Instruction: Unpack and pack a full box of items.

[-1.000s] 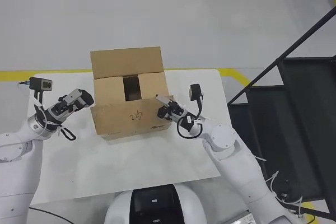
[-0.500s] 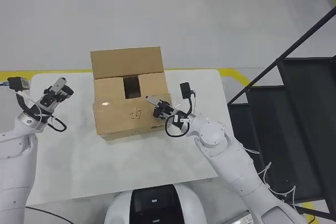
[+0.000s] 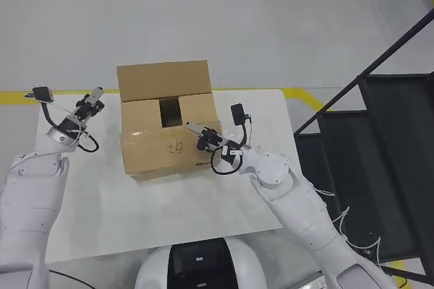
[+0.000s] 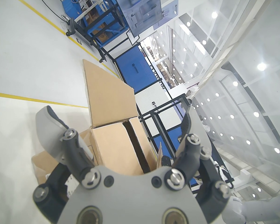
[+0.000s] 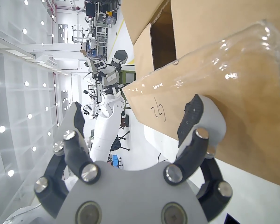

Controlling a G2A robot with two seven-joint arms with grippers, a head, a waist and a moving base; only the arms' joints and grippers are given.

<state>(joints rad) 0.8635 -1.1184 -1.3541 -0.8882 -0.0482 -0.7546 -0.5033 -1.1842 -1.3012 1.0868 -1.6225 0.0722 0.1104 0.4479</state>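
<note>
As the left gripper point(image 3: 96, 96) hovers open off to its left, the right gripper point(image 3: 197, 134), fingers spread, touches the right part of the front face of the brown cardboard box point(image 3: 166, 148) at the middle of the white table point(image 3: 130, 209).

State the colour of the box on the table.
Plain brown cardboard; the box shows best in the top view.

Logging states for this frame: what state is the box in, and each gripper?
box, partly open: rear flap raised, two flaps folded in, gap between them
left gripper, open, empty
right gripper, open, empty, at the box's front
</note>
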